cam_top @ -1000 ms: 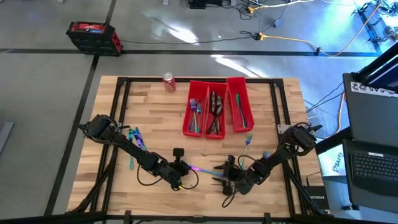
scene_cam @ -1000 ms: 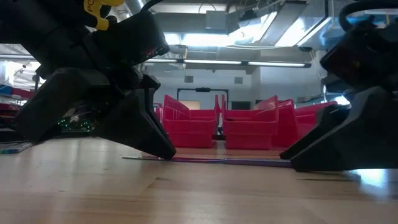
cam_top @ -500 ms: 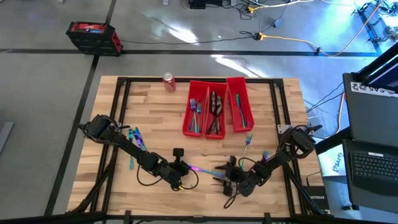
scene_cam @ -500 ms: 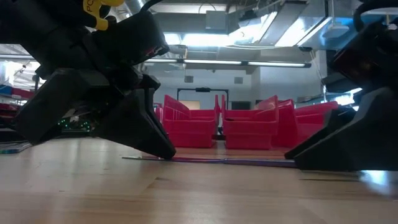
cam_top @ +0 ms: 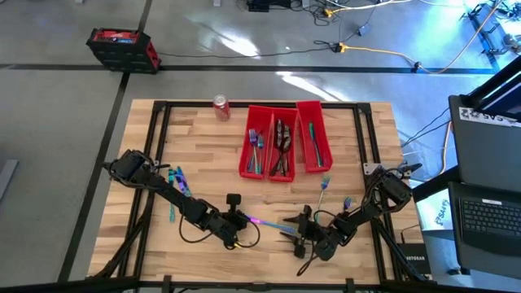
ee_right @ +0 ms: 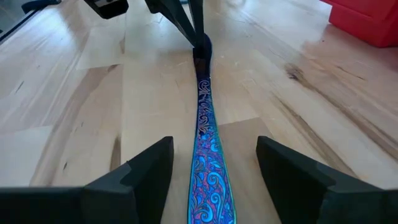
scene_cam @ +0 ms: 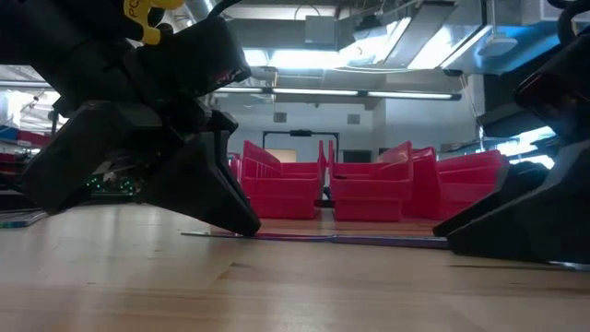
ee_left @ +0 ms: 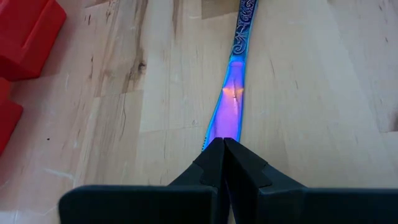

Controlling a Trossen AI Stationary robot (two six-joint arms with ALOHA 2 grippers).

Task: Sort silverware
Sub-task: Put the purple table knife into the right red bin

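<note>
Silverware piece [ee_left: 231, 102]: end hidden in left pincer [ee_left: 222, 148].

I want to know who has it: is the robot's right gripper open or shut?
Open. The right gripper has its fingers spread either side of the patterned blue utensil handle, not touching it.

Left claw [cam_top: 242, 221] pinches iridescent utensil [cam_top: 269, 224] (tabletop).

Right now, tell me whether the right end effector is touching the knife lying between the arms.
Apart. The right wrist view shows the right end effector open, with bare wood between each finger and the knife.
</note>
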